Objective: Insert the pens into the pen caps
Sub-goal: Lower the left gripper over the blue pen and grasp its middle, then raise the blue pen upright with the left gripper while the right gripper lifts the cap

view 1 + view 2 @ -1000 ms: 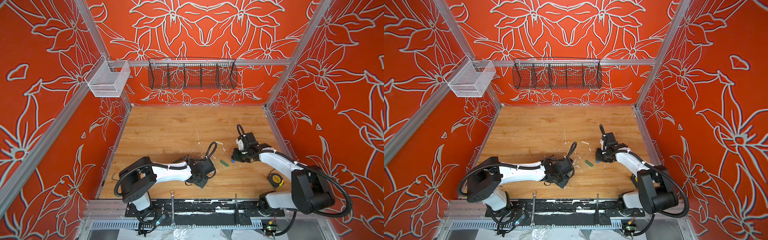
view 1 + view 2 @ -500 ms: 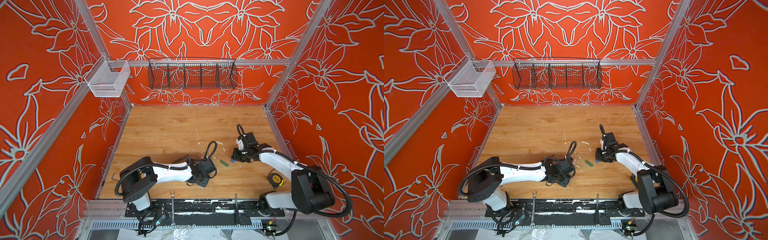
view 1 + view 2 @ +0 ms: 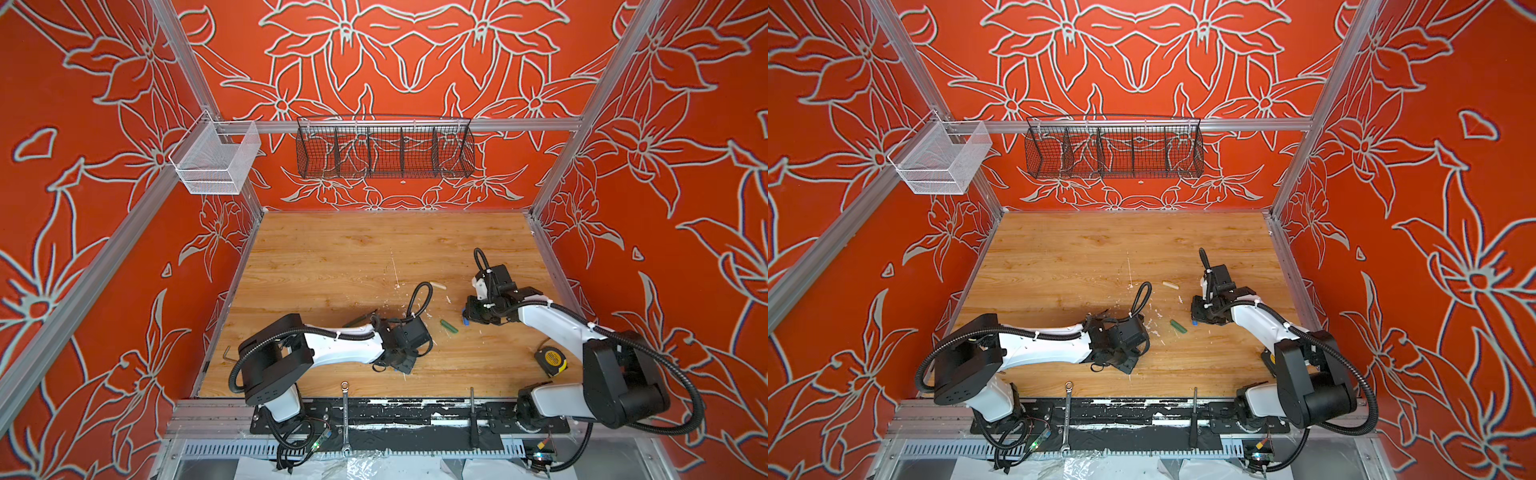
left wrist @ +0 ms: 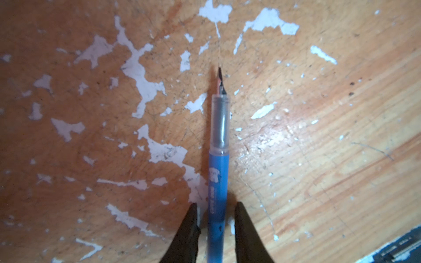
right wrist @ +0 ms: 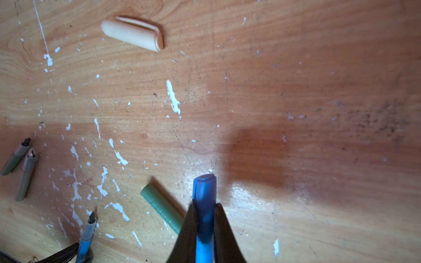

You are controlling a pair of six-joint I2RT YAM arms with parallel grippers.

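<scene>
In the left wrist view the left claw (image 4: 216,203) has its 2 fingers apart, 1 on each side of the blue pen (image 4: 217,173). A thin gap shows on both sides, so it does not pinch yet. The pen seems to lie on the wooden table (image 4: 319,159). Its long axis runs straight out from the claw, with the dark tip at the far end.

In the right wrist view the right claw (image 5: 206,203) is clamped on the blue cap (image 5: 204,189), whose long axis also runs straight out from the claw. I cannot tell which end is open. The blue pen lies to the left of the green cap (image 5: 161,209), almost parallel to the blue cap.

In a top view the right claw (image 3: 466,319) is at about 2 o'clock from the left claw, near but apart. The pen is hidden there. I judge that the pen tip and the cap mouth must turn to face each other.
</scene>
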